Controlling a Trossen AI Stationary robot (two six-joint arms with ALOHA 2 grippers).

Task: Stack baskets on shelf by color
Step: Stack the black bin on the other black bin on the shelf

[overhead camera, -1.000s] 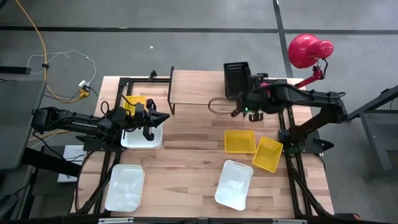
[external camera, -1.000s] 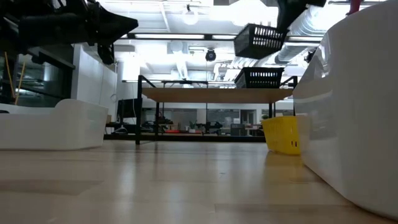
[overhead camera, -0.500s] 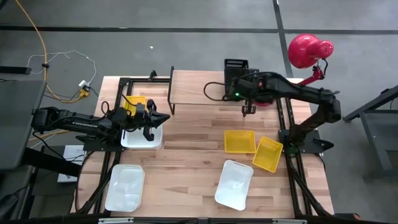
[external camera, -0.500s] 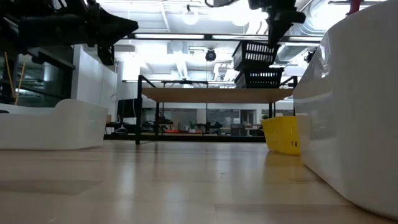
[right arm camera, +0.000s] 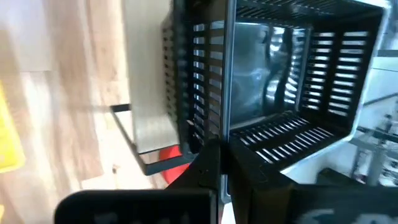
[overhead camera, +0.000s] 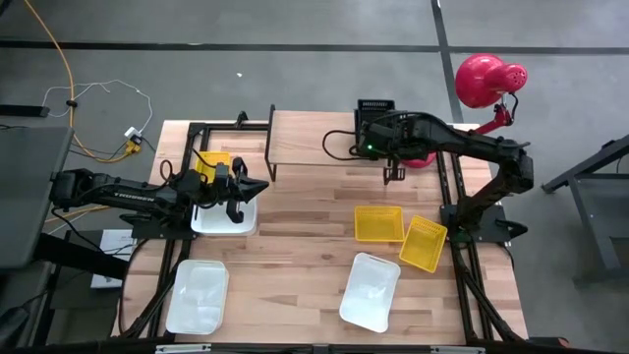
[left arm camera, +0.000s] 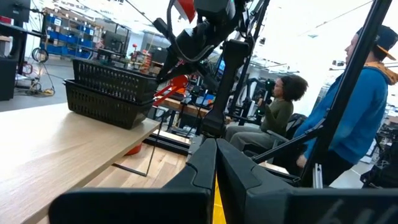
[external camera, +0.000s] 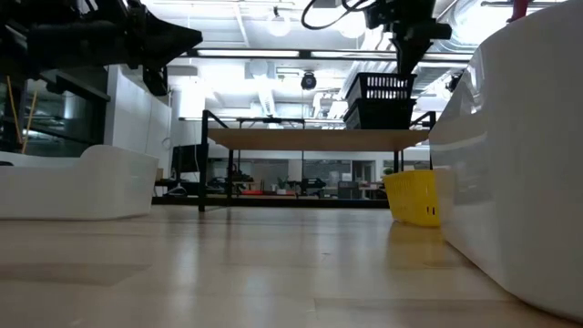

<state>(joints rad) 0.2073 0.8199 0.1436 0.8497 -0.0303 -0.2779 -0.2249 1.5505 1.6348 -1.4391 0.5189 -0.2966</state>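
Evidently the placing of a black basket [external camera: 383, 87] is in hand: it is seen nested on a second black basket [external camera: 386, 115] at the right end of the shelf [overhead camera: 310, 138]. The right gripper [overhead camera: 392, 177] is held just in front of that stack, its jaws closed; in the right wrist view they appear pinched on the near rim of the upper basket, though this cannot be made out with certainty. The next move is judged to call for that rim to be let go and the arm drawn clear without the stack being dragged. The left gripper [overhead camera: 257, 187] is parked, closed and empty, above a white basket [overhead camera: 224, 214] on the worktop [overhead camera: 295, 246]. Three yellow baskets [overhead camera: 379, 223] and two more white ones [overhead camera: 199, 295] lie unsorted on the worktop. The black baskets are slatted, shallow and rectangular.
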